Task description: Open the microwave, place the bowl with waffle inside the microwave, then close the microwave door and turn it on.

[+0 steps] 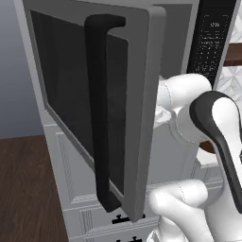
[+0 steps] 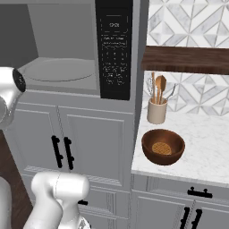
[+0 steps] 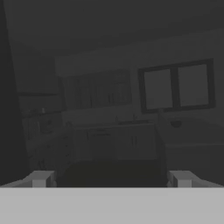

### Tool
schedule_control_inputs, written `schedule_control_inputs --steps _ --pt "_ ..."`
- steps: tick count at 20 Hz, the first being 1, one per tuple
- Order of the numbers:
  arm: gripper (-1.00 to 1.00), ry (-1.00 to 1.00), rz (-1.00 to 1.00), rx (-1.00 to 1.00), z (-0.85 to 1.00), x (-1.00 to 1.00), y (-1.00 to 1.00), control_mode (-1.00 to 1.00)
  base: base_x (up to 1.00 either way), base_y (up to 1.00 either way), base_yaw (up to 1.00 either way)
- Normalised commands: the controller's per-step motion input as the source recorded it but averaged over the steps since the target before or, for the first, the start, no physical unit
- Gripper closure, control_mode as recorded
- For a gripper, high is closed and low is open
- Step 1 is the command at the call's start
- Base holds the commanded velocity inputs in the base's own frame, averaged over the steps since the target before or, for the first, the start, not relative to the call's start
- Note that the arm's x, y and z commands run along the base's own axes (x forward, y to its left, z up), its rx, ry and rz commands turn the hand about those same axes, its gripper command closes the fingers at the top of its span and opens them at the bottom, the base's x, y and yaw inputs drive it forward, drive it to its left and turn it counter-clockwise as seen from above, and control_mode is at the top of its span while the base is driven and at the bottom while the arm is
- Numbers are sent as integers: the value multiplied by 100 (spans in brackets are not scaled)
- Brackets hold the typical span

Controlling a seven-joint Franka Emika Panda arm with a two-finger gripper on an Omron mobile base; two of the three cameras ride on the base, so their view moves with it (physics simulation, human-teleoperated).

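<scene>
Two steps were open to judgement: the microwave door (image 1: 94, 118) stood only partly open, and the bowl (image 2: 163, 146) had not yet been lifted. My claw (image 3: 111, 179) had its fingers spread fully apart and gripped nothing; it looked through the door's tinted window from close behind it.

The bowl, with the waffle (image 2: 162, 148) lying at its centre, sat on the bench (image 2: 210, 147) near the front edge and toward the left end, just beside the microwave (image 2: 67, 49) cabinet. A utensil crock (image 2: 157, 111) stood behind it, toward the back wall.

Procedure, as I judged it:
- Withdraw the claw from the door first, keeping clear of the long black handle (image 1: 101, 118).
- Approach the bowl from above or the front, gripping one rim wall so the waffle stays level.
- Keep away from the crock.

Clearances: the cavity and turntable (image 2: 58, 70) lay open and roomy. The wooden shelf (image 2: 185, 59) overhung the bench, limiting lift height. The keypad panel (image 2: 115, 49) stood between bowl and cavity, so the carry needed to swing out around it.
</scene>
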Motion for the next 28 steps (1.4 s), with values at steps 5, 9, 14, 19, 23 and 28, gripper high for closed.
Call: schedule_control_inputs --steps 5,9,14,19,23,28 --pt "-100 0 0 -5 0 0 63 -100 0 0 0" --pt "-100 0 0 -4 0 0 52 -100 0 0 0" --pt "-100 0 0 0 0 0 8 -100 0 0 0" --pt "-100 -4 5 0 0 0 -23 -100 0 0 0" --pt "-100 -10 9 0 0 -5 -96 -100 0 0 0" --pt "-100 -7 10 0 0 -1 -100 -100 0 0 0"
